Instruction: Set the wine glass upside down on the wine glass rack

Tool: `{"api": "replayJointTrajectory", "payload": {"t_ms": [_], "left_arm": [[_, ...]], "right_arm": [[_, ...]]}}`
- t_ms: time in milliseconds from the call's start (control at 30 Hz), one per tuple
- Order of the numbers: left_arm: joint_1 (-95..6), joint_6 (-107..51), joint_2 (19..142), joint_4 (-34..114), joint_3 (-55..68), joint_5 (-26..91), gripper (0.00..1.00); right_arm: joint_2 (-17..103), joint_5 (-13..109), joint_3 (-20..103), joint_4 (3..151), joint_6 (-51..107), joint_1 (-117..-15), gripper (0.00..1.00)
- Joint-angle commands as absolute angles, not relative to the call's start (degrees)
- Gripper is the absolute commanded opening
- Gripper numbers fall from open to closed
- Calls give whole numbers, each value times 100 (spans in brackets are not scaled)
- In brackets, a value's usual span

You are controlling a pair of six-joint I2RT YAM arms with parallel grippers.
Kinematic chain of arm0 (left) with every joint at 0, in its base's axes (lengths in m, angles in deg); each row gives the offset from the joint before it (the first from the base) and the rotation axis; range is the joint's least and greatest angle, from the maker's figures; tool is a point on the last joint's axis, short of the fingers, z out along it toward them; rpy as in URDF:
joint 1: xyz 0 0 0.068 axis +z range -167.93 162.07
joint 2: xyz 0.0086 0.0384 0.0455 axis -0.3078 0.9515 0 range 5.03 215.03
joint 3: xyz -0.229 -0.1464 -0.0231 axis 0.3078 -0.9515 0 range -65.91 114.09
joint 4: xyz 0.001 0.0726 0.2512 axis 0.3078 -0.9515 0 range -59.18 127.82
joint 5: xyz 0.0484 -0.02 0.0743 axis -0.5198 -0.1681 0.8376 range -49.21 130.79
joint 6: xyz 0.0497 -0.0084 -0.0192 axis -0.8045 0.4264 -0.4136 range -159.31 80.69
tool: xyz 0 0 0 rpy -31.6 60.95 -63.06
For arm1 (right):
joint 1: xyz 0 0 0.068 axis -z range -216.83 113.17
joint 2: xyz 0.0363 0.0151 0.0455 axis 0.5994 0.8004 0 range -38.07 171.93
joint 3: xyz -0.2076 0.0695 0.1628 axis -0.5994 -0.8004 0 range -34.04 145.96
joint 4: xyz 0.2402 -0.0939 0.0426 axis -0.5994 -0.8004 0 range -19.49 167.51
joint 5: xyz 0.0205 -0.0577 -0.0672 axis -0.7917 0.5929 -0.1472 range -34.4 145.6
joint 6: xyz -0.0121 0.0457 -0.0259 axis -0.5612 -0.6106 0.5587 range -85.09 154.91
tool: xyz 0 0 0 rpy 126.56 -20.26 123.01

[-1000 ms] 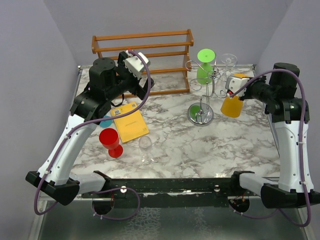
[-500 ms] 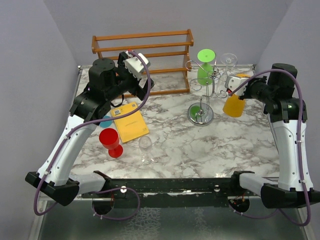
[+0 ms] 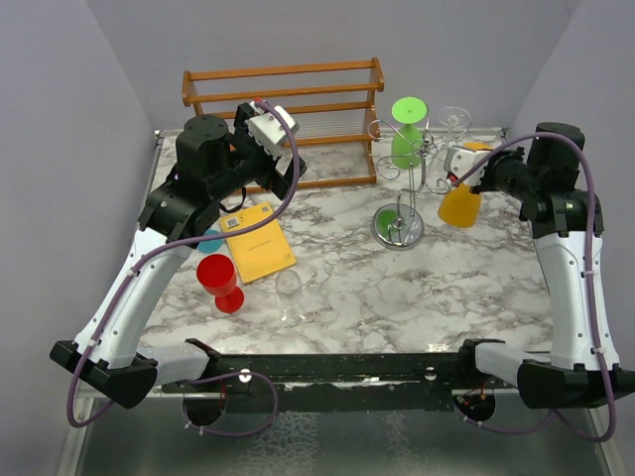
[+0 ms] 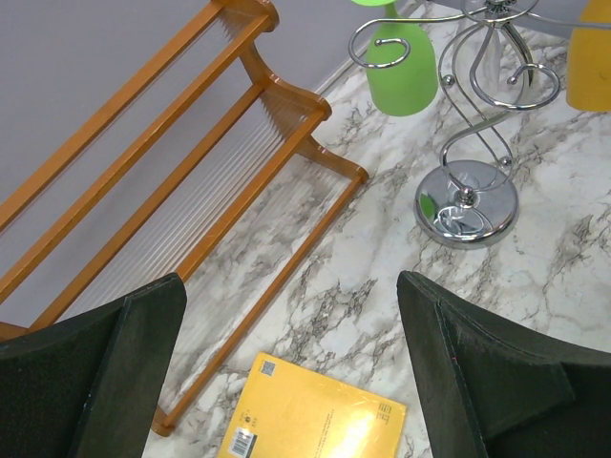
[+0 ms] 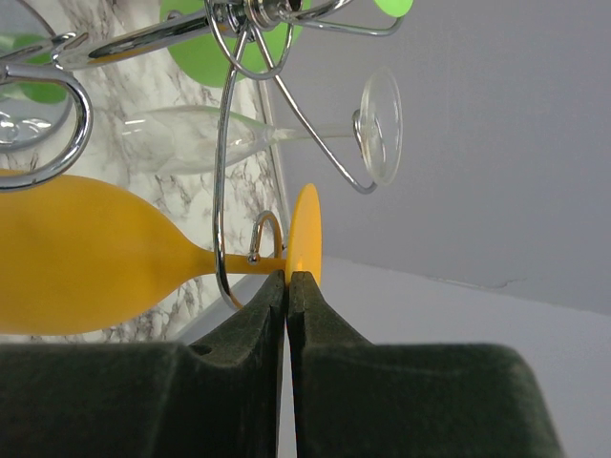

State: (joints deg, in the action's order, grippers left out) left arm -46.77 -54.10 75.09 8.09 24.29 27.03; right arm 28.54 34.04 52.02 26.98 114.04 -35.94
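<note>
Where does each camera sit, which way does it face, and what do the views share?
Top external: above and behind the robot, looking down on the marble table; left arm and right arm show.
Left wrist: on the left arm, looking down at the wooden shelf and yellow book; open left claw frames it.
Right wrist: looks along the shut right claw, pinching the yellow wine glass at the wine glass rack.
Shared: all three show that rack.

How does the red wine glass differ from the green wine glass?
The red wine glass stands upright on the table; the green wine glass hangs upside down on the wire rack. The red one is front left, the green one further back. Both are opaque.
</note>
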Motion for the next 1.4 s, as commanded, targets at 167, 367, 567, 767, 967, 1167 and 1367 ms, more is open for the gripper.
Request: {"api": "replayJointTrajectory", "payload": {"t_ms": [167, 367, 567, 767, 967, 1167, 1367], "left_arm": [[-4649, -5456, 7419, 812, 2427, 2558, 96], [-4649, -5463, 7425, 811, 2427, 2554, 96], [-4649, -5467, 7410, 808, 2410, 2541, 96], [-4649, -5470, 7411, 808, 2409, 2532, 96], [-4649, -5495, 7401, 807, 2392, 2532, 96], [-4649, -5491, 7410, 804, 2387, 2517, 96], [-4649, -5490, 7402, 805, 2383, 2519, 96]], "right_arm": [[2978, 2906, 5186, 3066, 11351, -3560, 6], [2992, 2715, 5147, 3058, 11366, -3560, 10], [3000, 2558, 5122, 3059, 11353, -3560, 11], [3013, 2370, 5147, 3033, 11315, -3560, 14], [3013, 2279, 5152, 3000, 11307, -3560, 15], [3011, 2068, 5147, 2959, 11296, -3560, 18], [3022, 1648, 5219, 2897, 11215, -3560, 23]]}}
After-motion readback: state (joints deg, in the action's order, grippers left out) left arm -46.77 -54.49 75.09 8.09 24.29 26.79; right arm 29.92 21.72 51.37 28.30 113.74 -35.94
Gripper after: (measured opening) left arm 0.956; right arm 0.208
